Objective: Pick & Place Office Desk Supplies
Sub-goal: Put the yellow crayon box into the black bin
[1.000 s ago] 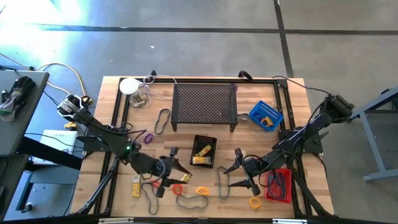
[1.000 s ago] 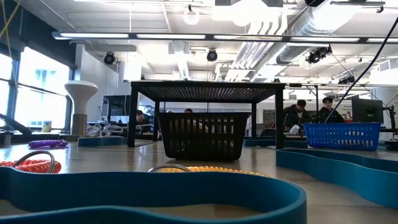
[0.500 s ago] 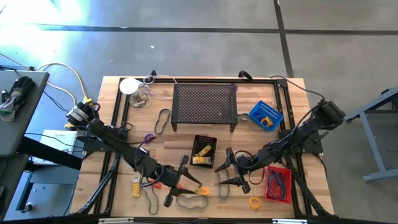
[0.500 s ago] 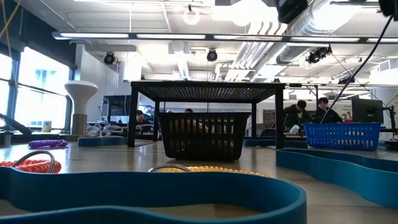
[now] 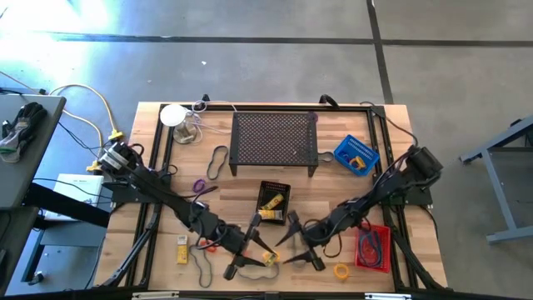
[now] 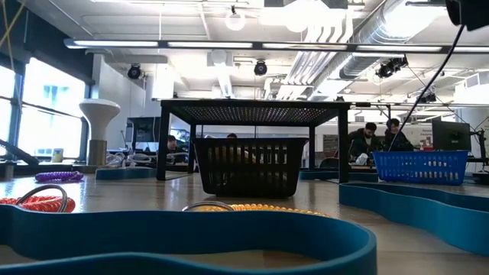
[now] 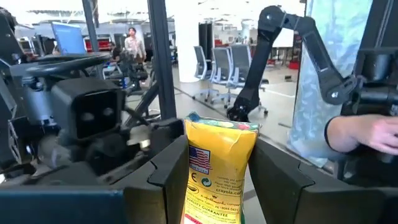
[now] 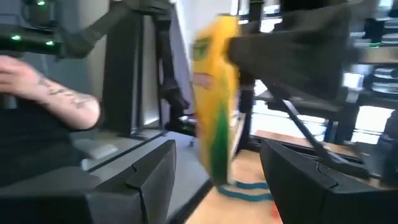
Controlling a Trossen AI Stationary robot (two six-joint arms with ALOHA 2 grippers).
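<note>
Left wrist view: the left tool (image 7: 221,180) clamps a yellow packet (image 7: 216,167); the right tool (image 5: 291,243), released, faces it, near the black basket (image 5: 272,202).

Yellow packet (image 8: 216,99) sharp in the left wrist view, its lower end (image 7: 214,180) cut off.

Bright overhead lighting, floor glare, right wrist view motion-blurred.

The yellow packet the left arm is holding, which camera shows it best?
The left wrist view: the yellow packet stands upright between its end effector fingers, label readable. Right wrist view blurs it; high view shows a sliver; low view, nothing.
</note>
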